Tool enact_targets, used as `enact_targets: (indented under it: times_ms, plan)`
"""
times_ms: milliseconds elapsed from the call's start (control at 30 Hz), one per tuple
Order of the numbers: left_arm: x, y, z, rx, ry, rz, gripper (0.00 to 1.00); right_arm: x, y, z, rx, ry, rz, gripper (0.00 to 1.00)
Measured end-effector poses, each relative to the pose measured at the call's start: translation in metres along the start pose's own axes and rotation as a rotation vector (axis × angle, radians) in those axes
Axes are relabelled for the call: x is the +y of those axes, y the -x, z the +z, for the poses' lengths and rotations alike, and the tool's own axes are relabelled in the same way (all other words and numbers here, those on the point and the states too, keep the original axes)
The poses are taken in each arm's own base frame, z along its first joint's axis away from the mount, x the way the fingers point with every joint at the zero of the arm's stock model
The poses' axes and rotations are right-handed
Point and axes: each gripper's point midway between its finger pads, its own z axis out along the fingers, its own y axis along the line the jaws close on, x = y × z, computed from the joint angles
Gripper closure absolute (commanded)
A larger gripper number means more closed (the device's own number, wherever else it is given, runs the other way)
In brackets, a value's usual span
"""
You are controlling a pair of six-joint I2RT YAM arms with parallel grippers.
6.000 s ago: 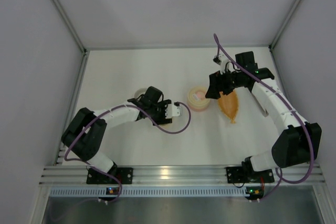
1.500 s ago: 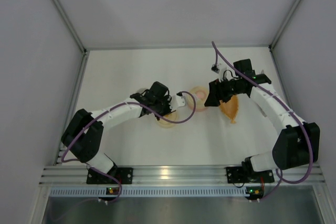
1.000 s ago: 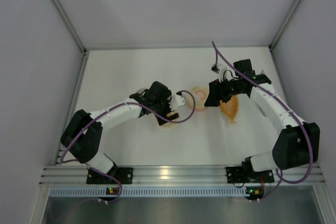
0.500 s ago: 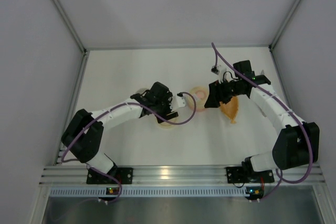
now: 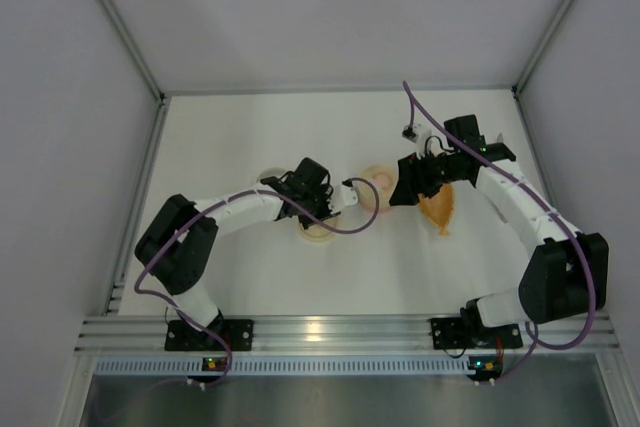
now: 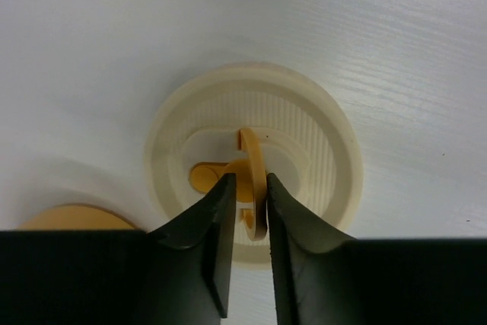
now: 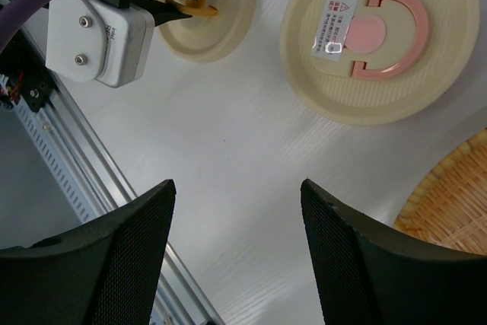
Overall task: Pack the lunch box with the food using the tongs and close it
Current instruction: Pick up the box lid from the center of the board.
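The only label is a small white rectangular sticker (image 7: 333, 27) on the round cream plastic lid (image 7: 403, 89), just left of the lid's pink centre disc (image 7: 367, 33) in the right wrist view. It carries a small red triangle sign (image 7: 341, 5) and lines of print too small to read.

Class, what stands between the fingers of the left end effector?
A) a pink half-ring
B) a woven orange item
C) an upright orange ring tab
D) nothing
C: the left wrist view shows the left end effector with a finger on either side of the orange ring tab, which rises from a ribbed cream lid.
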Motion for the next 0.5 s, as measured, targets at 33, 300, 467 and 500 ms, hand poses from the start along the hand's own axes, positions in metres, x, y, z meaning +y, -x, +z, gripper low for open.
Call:
enact_targets:
  times_ms: [33, 300, 467, 500]
  plan:
    - [-0.001, 0.001, 0.001, 0.000, -0.005, -0.007, 0.80, 0.000, 0.000, 0.000, 0.000, 0.000, 0.000, 0.34]
    - [0.004, 0.021, -0.015, 0.008, -0.026, -0.082, 1.00, -0.001, 0.000, 0.000, 0.001, -0.003, -0.002, 0.34]
    - [0.015, 0.058, -0.049, -0.047, -0.009, -0.148, 1.00, 0.000, 0.001, -0.002, -0.004, -0.007, -0.007, 0.33]
    - [0.015, 0.061, -0.058, -0.058, -0.001, -0.157, 1.00, 0.001, 0.001, -0.003, -0.007, -0.009, -0.010, 0.33]
